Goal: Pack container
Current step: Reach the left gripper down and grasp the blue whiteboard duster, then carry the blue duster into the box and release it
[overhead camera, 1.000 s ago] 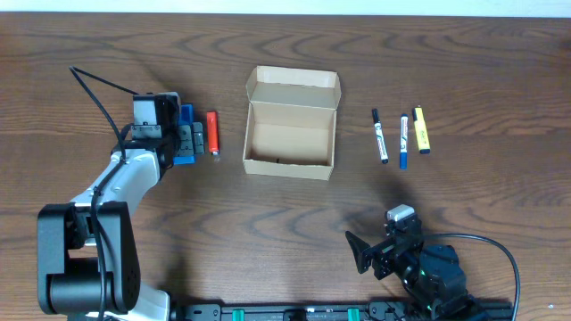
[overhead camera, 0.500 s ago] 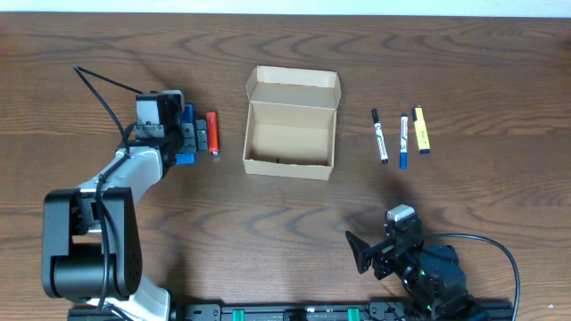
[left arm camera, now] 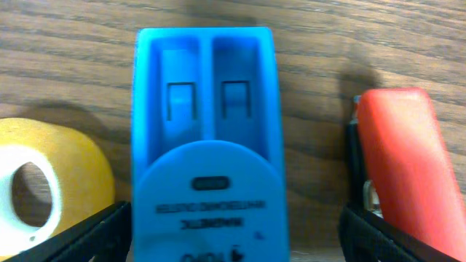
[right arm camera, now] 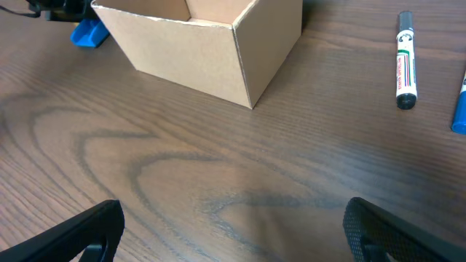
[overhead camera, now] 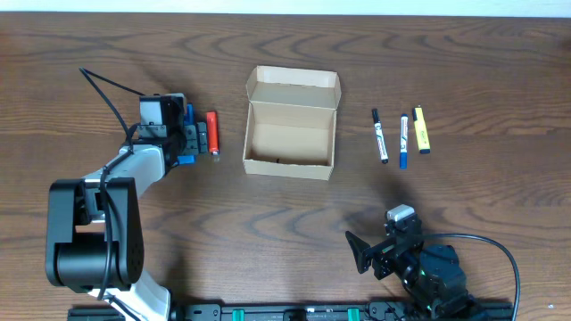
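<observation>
Box: you have it near the middle of the table, upright, with the lid flap raised at the far side and the top open. A small dark speck by its near wall is too small to identify.
Left claw: yours sits left of the box, spread wide with one finger on either side of the blue block, gripping nothing. You cannot tell whether the fingers touch the block.
Blue block: it lies flat on the table, running lengthwise between those fingers.
Red marker: it lies just beside the block on the box side, apart from the box.
Yellow roll: it is on the block's other side, close by, and shows only in your left wrist view.
Right of the box: a black marker, a blue marker and a highlighter lie side by side, apart from one another.
Right claw: yours is held up above the table at its near edge, fingers far apart and empty, facing the box and well apart from it.
</observation>
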`<action>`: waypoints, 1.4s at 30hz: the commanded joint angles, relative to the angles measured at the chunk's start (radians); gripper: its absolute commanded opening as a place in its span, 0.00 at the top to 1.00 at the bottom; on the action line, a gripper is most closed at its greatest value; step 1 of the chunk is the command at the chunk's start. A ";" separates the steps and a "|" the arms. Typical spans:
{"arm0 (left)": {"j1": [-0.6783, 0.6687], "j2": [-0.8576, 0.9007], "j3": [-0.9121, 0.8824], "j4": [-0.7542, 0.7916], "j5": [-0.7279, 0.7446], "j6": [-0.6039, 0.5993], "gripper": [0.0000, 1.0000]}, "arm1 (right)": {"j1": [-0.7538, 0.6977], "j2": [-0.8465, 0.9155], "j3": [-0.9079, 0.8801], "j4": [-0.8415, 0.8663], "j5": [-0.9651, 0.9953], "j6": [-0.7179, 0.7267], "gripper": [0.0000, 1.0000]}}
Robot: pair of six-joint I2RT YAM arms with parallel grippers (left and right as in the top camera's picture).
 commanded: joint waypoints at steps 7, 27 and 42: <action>-0.058 0.013 0.019 -0.014 -0.102 -0.004 0.11 | 0.008 -0.007 -0.003 0.000 0.003 -0.014 0.01; -0.058 0.050 0.020 -0.018 -0.162 -0.057 0.31 | 0.008 -0.007 -0.003 0.000 0.003 -0.014 0.01; -0.058 0.050 0.138 -0.150 -0.189 -0.080 0.62 | 0.008 -0.007 -0.003 0.000 0.003 -0.014 0.01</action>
